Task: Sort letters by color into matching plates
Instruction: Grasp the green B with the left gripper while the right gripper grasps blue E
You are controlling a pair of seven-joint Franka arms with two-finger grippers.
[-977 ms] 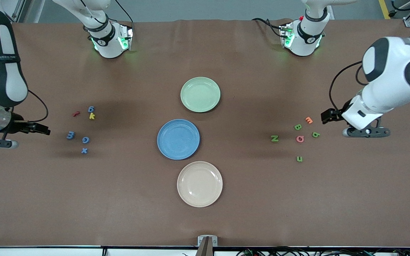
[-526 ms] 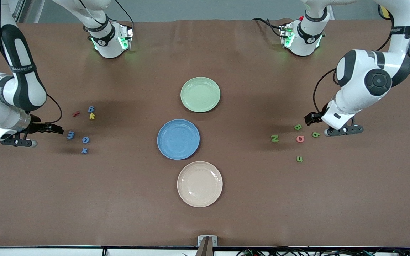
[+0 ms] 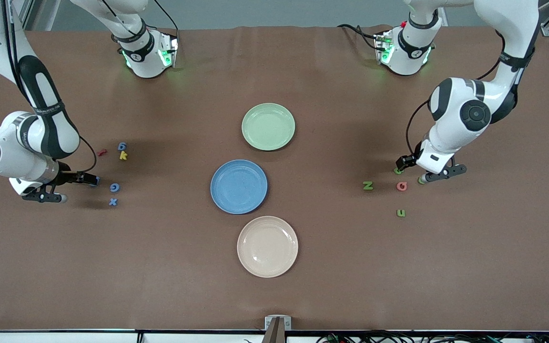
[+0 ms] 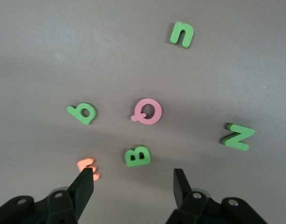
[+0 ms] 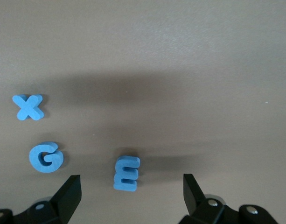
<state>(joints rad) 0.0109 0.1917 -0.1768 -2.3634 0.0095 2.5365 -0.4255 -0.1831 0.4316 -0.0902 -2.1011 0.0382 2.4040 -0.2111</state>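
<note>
The pale green plate (image 3: pixel 268 126) sits at mid-table nearest the robot bases, the blue plate (image 3: pixel 238 186) at about its 7 o'clock and nearer the front camera, and the cream plate (image 3: pixel 267 246) nearer that camera again; all three lie where they lay a second ago, with no letter in any of them

Toward the left arm's end of the table lie the green letters: N (image 3: pixel 368 186) (image 4: pixel 238 136), u (image 3: pixel 401 213) (image 4: pixel 182 34), B (image 4: pixel 137 156) and b (image 4: pixel 81 113), ringed around a pink Q (image 3: pixel 401 186) (image 4: pixel 148 111), with B at about the Q's 11 o'clock as the front view shows it. An orange letter (image 4: pixel 89 165) lies just beside one fingertip. The left gripper (image 3: pixel 409 170) (image 4: pixel 131 182) has come in from the table's edge and now hangs over B, fingers spread to either side of it, touching nothing

Toward the right arm's end lie the blue G (image 3: pixel 114 187) (image 5: pixel 45 157), X (image 3: pixel 113 202) (image 5: pixel 28 107), a blue 6 (image 3: pixel 122 146) touching a yellow k (image 3: pixel 123 155), and a red piece (image 3: pixel 101 153) nearby. The right gripper (image 3: pixel 92 180) (image 5: pixel 129 191) has likewise slid inward, now over the blue E (image 5: pixel 127 173), its fingers spread wide around it and not yet closed
</note>
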